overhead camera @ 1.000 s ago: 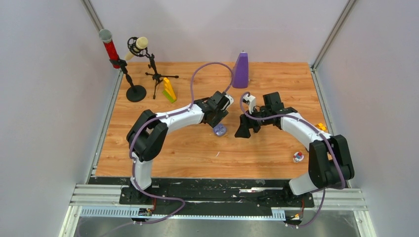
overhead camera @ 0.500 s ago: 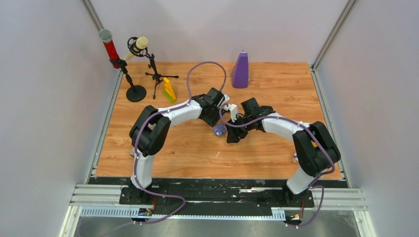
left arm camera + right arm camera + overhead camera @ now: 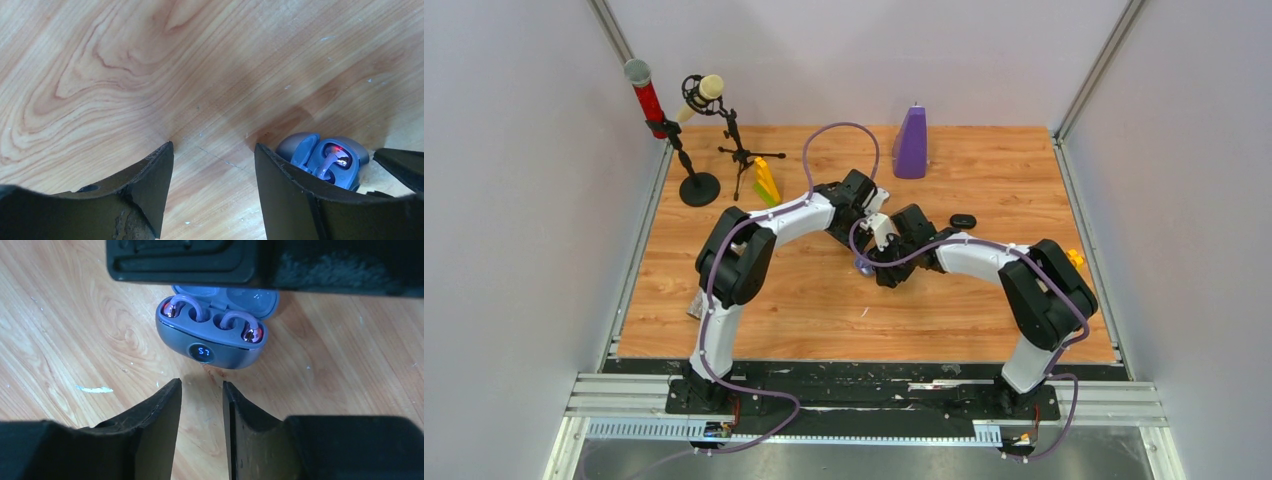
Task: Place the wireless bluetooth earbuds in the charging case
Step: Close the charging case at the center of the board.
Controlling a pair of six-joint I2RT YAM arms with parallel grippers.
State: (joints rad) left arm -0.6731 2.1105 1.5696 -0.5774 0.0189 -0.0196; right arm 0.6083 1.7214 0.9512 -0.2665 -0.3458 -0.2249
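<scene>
As it glows, the case [image 3: 210, 342] seemingly reads "57".

I am looking over a wooden table [image 3: 984, 300], its orange-brown grain swirling and showing small white scuffs up close. 3 plain pale walls are closing it in: the left wall [image 3: 514, 200], the back wall [image 3: 854, 50] and the right wall [image 3: 1204, 200], with a slim metal post [image 3: 611, 30] rising at each back corner. Aluminium rails [image 3: 624, 395] are running along the near edge beside a black plate [image 3: 864, 375]. A red microphone [image 3: 646, 98] and a cream microphone [image 3: 708, 88] are standing on black stands at the far left; a purple cone [image 3: 911, 142] is sitting near the back wall. Soft, even light is falling everywhere.
</scene>
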